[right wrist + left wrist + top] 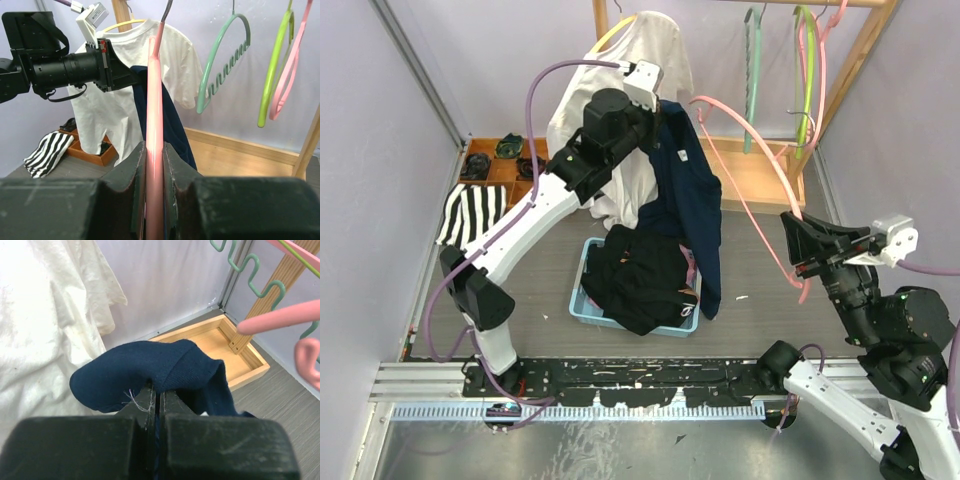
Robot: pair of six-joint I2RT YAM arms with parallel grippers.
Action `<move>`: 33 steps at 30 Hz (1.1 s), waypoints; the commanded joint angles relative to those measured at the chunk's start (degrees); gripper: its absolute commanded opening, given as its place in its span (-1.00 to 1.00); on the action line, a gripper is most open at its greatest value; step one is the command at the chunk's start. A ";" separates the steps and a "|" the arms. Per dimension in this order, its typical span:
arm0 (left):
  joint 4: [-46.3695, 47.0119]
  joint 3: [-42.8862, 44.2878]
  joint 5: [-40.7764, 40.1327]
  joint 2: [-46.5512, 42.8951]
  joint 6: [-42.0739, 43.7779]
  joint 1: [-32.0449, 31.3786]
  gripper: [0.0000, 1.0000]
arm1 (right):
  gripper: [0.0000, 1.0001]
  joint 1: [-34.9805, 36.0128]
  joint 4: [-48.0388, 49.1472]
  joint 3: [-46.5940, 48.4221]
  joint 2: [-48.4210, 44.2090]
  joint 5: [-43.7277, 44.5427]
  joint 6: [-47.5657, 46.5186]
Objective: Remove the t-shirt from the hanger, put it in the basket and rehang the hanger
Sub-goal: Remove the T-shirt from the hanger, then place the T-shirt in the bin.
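While right fingers (126,172) clamp the pink hanger (154,125), left fingers (172,404) pinch the navy t-shirt (150,367).

I've got left arm stretched to upper centre, left gripper (157,396) pinched tight; right gripper (155,156) at right edge, clamped.

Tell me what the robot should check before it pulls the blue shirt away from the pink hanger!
1. Left gripper pinching the navy t-shirt: ok, jaws shut on a fold of fabric.
2. Right gripper holding the pink hanger: ok, clamped on it.
3. Shirt fully off the hanger: cannot tell; one hanger end shows bare in the left wrist view, but the rest is hidden.
4. Blue bin below the hanging shirt: ok, it sits underneath, with dark clothes inside.
5. White t-shirt out of the way: cannot tell; it hangs right behind the navy one.
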 commanded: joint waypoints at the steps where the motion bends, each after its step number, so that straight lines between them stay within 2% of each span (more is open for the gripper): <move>1: -0.03 4.02 -0.52 -0.36 1.27 0.24 -1.00 | -0.99 0.05 2.66 2.22 -1.53 1.34 -1.30; 5: -1.91 5.10 0.66 -1.58 1.55 0.19 -1.00 | -0.99 0.07 4.03 2.12 -2.88 3.04 -1.40; 12: 0.67 0.46 11.16 -11.56 -1.42 0.03 -1.00 | -0.99 -0.01 5.92 1.22 -1.13 6.98 -1.86; 25: 1.80 3.68 14.88 -25.98 -4.06 -1.18 -1.00 | -0.99 0.04 8.44 -2.77 4.63 9.77 -0.39; 28: 2.51 6.02 16.40 -26.79 -6.26 -1.14 -1.00 | -0.99 0.00 8.56 -3.02 5.82 9.54 0.39; 33: -1.18 17.35 19.47 -23.46 -9.92 -1.16 -1.00 | -0.99 0.00 9.20 -3.36 6.33 8.02 2.19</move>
